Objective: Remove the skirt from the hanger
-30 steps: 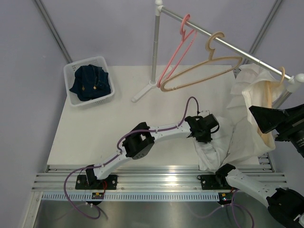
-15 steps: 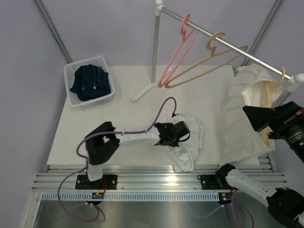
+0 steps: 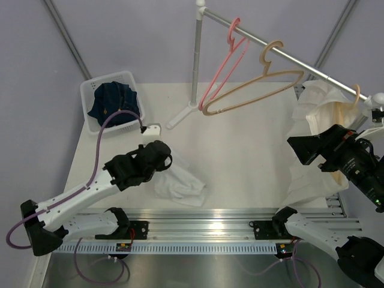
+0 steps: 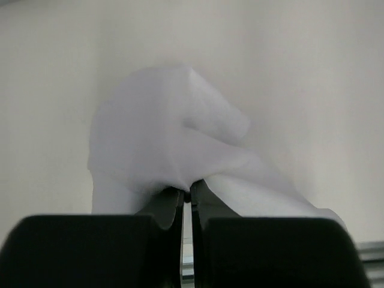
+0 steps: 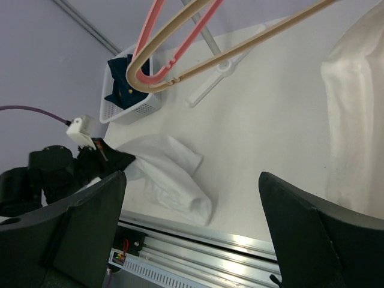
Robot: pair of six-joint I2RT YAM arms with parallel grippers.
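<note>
On the pale desk (image 3: 252,150) we have dragged the crumpled white fabric skirt (image 3: 180,185) far from the wide-open, empty right end effector (image 5: 192,198), with the left end effector (image 4: 186,195) clamped on its fold: seemingly freed.

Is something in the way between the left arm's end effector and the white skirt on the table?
Nothing visible is. The left end effector is shut right on a fold of the white skirt, which lies on the table.
</note>
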